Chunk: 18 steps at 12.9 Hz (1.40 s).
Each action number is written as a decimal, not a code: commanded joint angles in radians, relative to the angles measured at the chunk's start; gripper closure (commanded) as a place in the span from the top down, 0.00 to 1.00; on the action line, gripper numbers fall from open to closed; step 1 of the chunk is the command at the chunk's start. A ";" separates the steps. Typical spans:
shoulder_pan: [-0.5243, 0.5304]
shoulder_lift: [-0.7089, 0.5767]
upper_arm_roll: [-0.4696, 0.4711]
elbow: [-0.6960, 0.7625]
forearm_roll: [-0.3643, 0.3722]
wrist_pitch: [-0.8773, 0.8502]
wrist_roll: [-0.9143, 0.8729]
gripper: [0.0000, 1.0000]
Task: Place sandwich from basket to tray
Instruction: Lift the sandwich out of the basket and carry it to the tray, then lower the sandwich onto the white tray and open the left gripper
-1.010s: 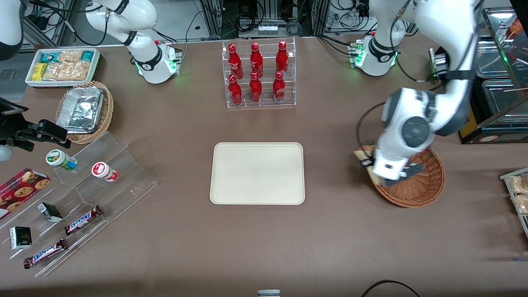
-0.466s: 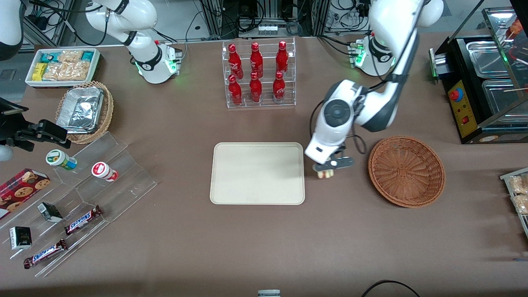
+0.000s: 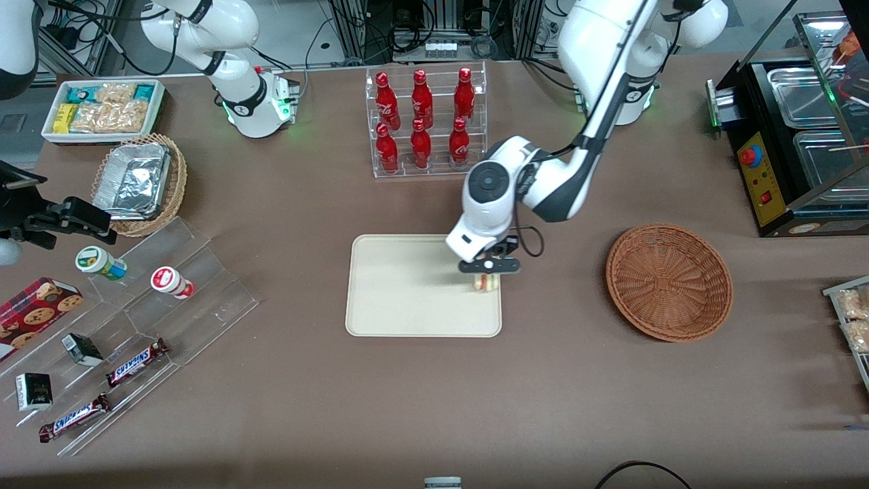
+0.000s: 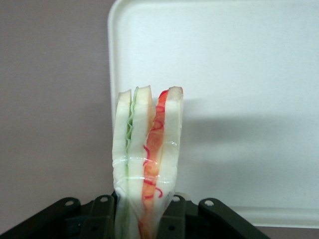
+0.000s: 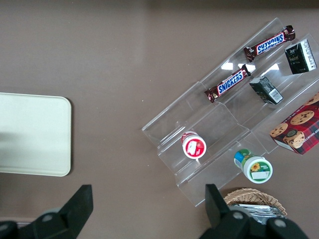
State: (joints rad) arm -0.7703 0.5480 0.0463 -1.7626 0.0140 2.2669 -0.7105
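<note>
Brown tabletop, basket (image 3: 669, 282) empty. Gripper (image 3: 486, 277) pinches sandwich (image 4: 146, 159) upright above tray (image 3: 400, 285) edge nearest basket – risk: release so near rim, wedge topples onto table.

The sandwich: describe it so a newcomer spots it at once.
Find the cream tray at the table's middle. Over its edge nearest the reddish-brown wicker basket, the gripper holds the sandwich in shut jaws. It alone shows white bread slices with red and green filling.

Matt surfaces, two woven pieces

A smooth matt tray (image 3: 407, 299), a rough wicker basket (image 3: 669, 282) and a glossy-wrapped sandwich (image 4: 147, 159) in the black gripper (image 4: 142, 219) are seen.
</note>
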 commanded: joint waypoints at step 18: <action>-0.003 0.156 -0.002 0.127 0.003 0.072 0.052 0.44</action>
State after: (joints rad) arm -0.7710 0.6815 0.0391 -1.6689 0.0150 2.3328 -0.6678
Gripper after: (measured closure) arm 0.573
